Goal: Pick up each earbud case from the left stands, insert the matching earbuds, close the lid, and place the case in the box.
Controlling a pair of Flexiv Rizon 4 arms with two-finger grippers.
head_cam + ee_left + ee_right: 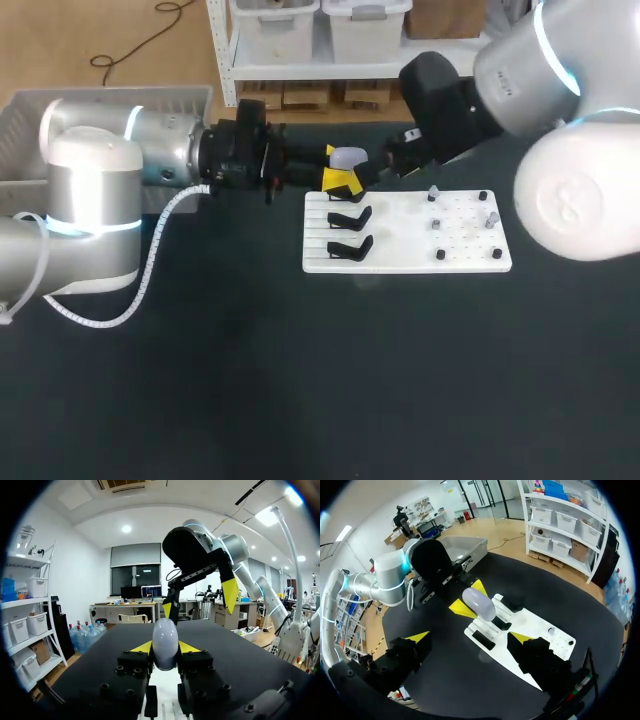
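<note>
The left pincer grips a pale, egg-shaped earbud case from 2 sides. It holds the case off the dark bench, near the far-left corner of the white board. The right pincer hangs open just past the case, its 2 yellow tips wide apart and touching nothing. 3 black stands sit along the board's left side. A few small pieces dot its right half, too small to make out. A grey box sits at the bench's far-left corner.
</note>
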